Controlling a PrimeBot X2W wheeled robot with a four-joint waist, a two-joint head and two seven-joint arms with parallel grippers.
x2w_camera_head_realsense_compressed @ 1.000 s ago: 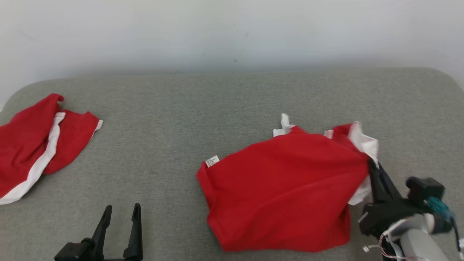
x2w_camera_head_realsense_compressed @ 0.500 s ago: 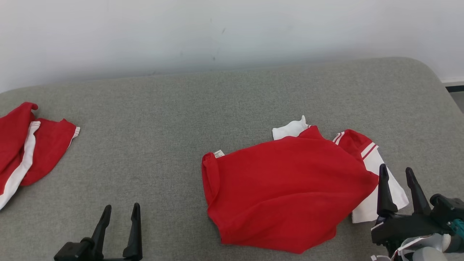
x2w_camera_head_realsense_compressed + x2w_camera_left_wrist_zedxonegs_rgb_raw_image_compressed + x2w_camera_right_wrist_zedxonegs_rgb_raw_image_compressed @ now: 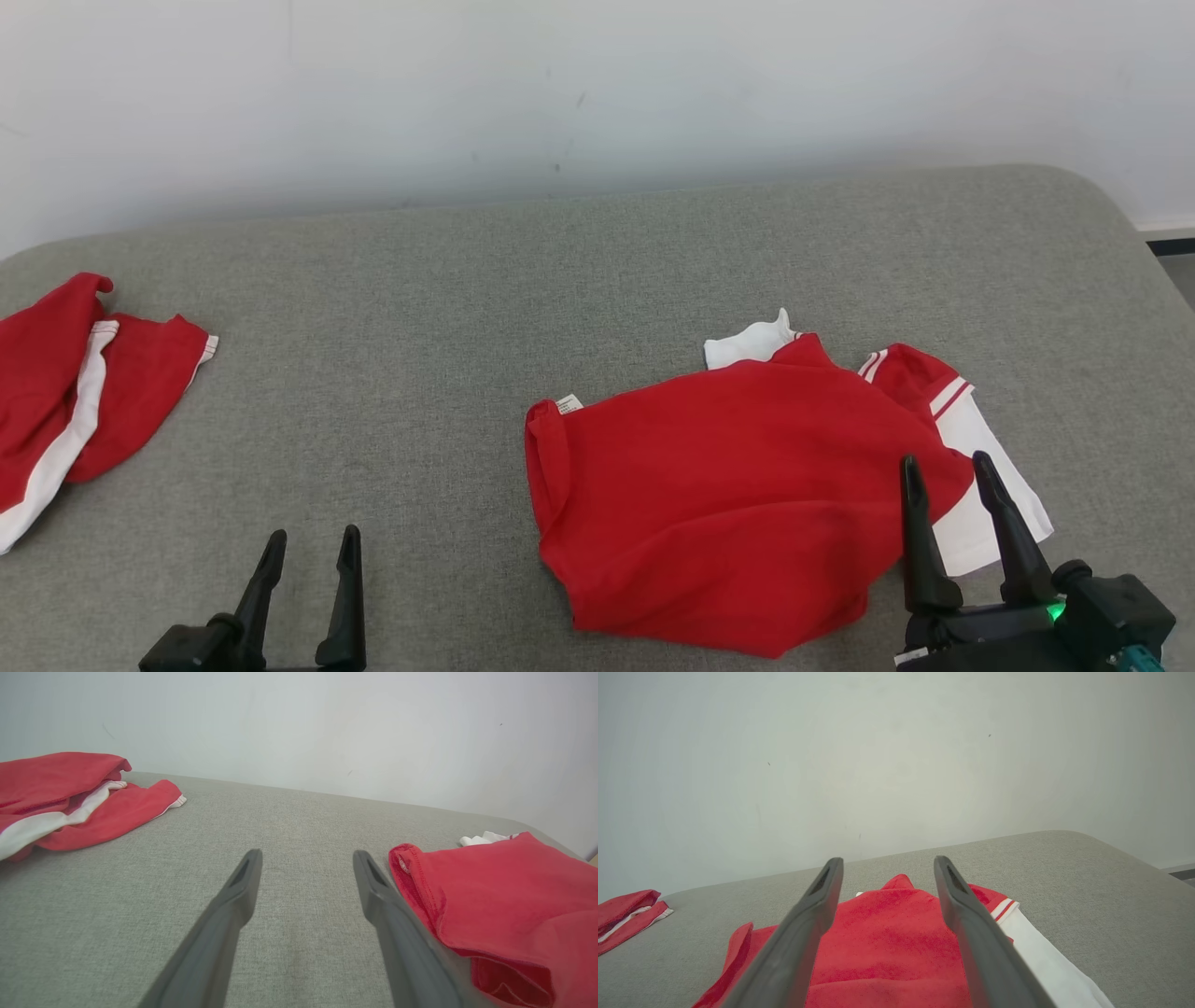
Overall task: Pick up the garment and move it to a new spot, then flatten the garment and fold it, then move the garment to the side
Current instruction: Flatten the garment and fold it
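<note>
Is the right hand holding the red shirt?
No, the right hand is open and empty; the red shirt lies on the grey surface.

The left gripper [image 3: 314, 539] sits low on the robot's left, its two dark fingers parted, pointing forward and holding nothing. The right gripper [image 3: 944, 462] stands at the lower right, fingers likewise spread and empty. Its wrist seems slightly turned, though the frame edge cuts it off.

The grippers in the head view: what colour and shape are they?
Both the left gripper and the right gripper are black, each with two long, tapering jaws on a blocky base. The right one has a small green light and a teal part.
</note>
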